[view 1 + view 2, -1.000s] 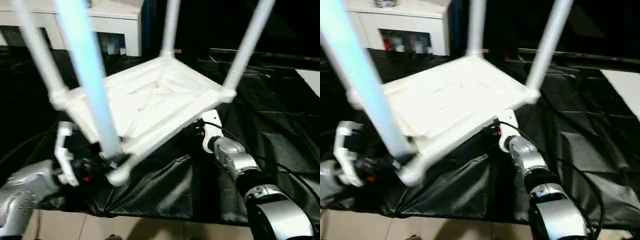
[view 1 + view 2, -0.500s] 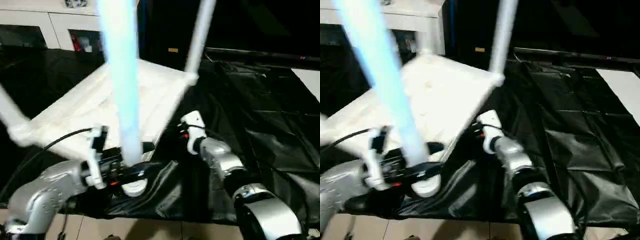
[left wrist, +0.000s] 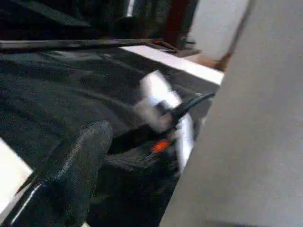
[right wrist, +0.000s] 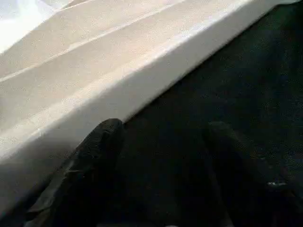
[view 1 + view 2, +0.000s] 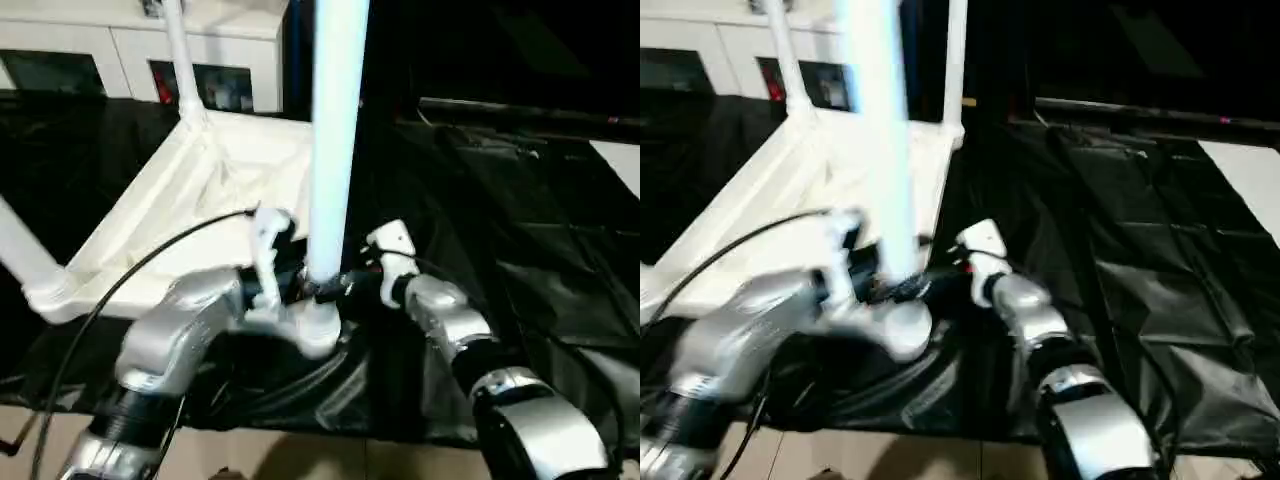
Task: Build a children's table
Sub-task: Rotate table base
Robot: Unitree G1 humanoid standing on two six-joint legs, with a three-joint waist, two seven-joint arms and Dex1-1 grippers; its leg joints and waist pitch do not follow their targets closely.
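The children's table (image 5: pixel 190 200) lies upside down on the black-draped worktop (image 5: pixel 520 200), its ribbed underside facing up and legs rising out of the corner sockets. Over the last second it has swung round sharply: a second ago its long side faced the robot with a leg at each visible corner, and now a long edge runs away from the robot and the nearest leg (image 5: pixel 335 140) stands almost in the middle of the head views. The left arm has swept inward with it — the left gripper (image 5: pixel 305 290) now sits at the base of that leg, by the near corner socket (image 5: pixel 318 335). Judging by this, all the legs seem seated and the robot is turning the assembled piece, perhaps towards righting it.

The left gripper's fingers stand wide and appear to bracket the leg; the left wrist view shows one black finger (image 3: pixel 71 165) beside the grey bulk of the leg, but whether the pads press on it cannot be made out. The right gripper (image 4: pixel 161 156) is partly apart and holds nothing — its fingers hover over black cloth just beside the tabletop's edge.

Motion blur smears the left forearm and the near leg, the legs' upper ends are cut off, and the socket joints cannot be checked.
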